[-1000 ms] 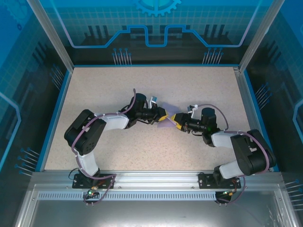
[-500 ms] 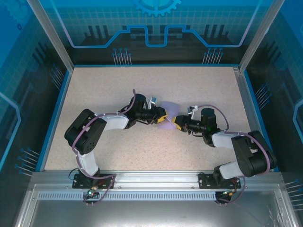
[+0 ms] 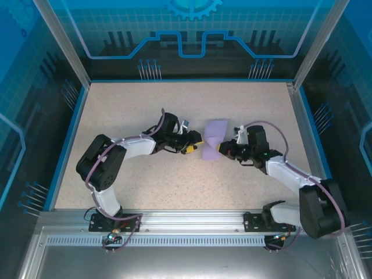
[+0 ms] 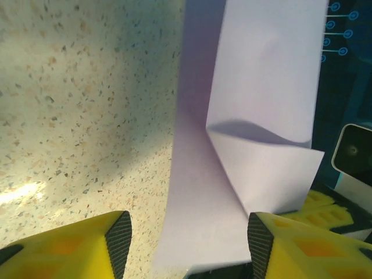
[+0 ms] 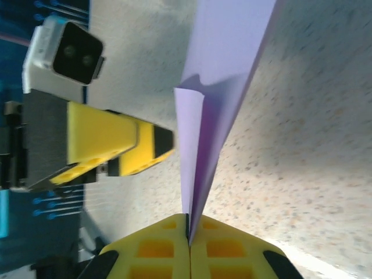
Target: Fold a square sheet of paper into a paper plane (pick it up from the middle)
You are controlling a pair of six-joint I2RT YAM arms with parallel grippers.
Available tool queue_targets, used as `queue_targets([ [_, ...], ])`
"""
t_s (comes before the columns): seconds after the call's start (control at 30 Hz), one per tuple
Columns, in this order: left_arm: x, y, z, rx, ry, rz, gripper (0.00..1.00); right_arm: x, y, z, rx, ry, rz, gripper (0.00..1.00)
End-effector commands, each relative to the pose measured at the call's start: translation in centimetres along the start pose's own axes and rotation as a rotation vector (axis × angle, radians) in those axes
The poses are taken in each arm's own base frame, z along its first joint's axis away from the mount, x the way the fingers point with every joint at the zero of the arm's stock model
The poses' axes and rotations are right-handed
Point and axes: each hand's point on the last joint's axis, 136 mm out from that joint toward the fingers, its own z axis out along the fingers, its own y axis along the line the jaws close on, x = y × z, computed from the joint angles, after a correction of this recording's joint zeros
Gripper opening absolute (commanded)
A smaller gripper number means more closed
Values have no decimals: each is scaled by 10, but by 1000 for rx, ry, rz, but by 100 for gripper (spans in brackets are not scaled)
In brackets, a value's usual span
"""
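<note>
The square sheet of paper [image 3: 213, 136] is lavender and folded over on itself, one flap raised off the table at mid-centre. My right gripper [image 3: 223, 150] pinches its right edge. From the right wrist the yellow jaws [image 5: 189, 224] are shut on the doubled paper [image 5: 200, 122], which rises away edge-on. My left gripper [image 3: 196, 150] sits just left of the sheet with its fingers spread. In the left wrist view the paper [image 4: 261, 93] lies between and beyond the open gripper [image 4: 186, 247], not pinched. The left gripper's fingers [image 5: 148, 145] show beside the paper in the right wrist view.
The speckled beige table [image 3: 128, 104] is bordered by a blue rim and aluminium posts, with blue printed panels behind. Both arm bases are bolted to the metal rail [image 3: 192, 224] at the near edge.
My left gripper opened and let go of the paper, easing back to the left. My right gripper closed on the paper's edge, and the sheet has shifted to the right.
</note>
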Motion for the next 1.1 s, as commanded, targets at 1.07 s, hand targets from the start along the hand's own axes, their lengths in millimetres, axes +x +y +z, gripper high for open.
queue_targets([
  [1.07, -62, 5, -161, -168, -229, 115, 71, 98, 4, 97, 991, 462, -992, 21],
])
